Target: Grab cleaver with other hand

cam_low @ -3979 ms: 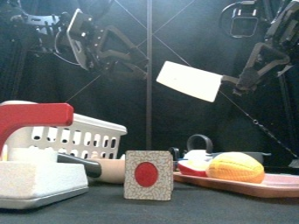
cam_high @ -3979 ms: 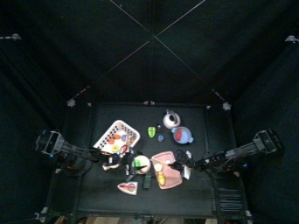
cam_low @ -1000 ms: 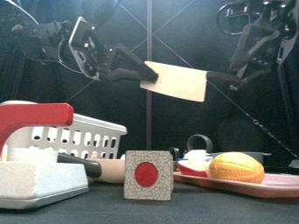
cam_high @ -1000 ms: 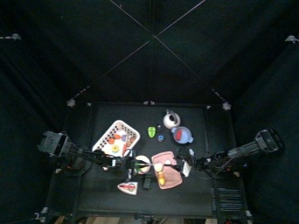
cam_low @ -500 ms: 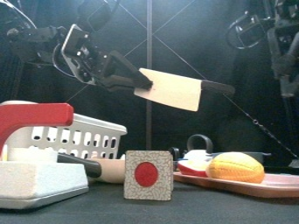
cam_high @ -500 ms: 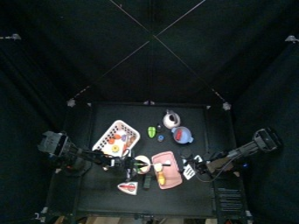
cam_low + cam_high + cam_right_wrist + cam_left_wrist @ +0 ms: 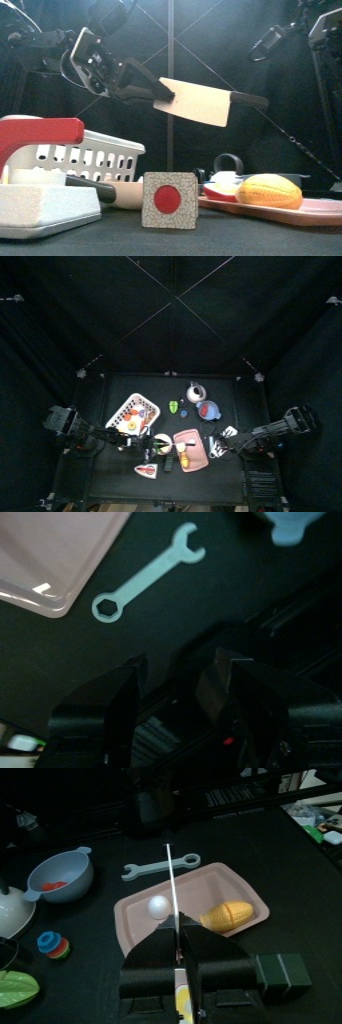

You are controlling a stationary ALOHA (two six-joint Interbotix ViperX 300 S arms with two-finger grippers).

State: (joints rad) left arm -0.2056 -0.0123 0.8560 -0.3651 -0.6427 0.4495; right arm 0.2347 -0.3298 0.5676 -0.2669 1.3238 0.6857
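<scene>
Left arm holds cleaver aloft as right arm draws clear

The left gripper (image 7: 158,93) is clenched on the blade of the cleaver (image 7: 201,101), which hangs in the air above the table (image 7: 214,466), its pale blade edge-on over the pink tray (image 7: 227,883). An egg (image 7: 159,905) and an ear of corn (image 7: 230,916) lie on that tray. The right gripper (image 7: 181,677) hovers with jaws spread wide and nothing between them, above a wrench (image 7: 147,573) lying just beside the tray.
</scene>
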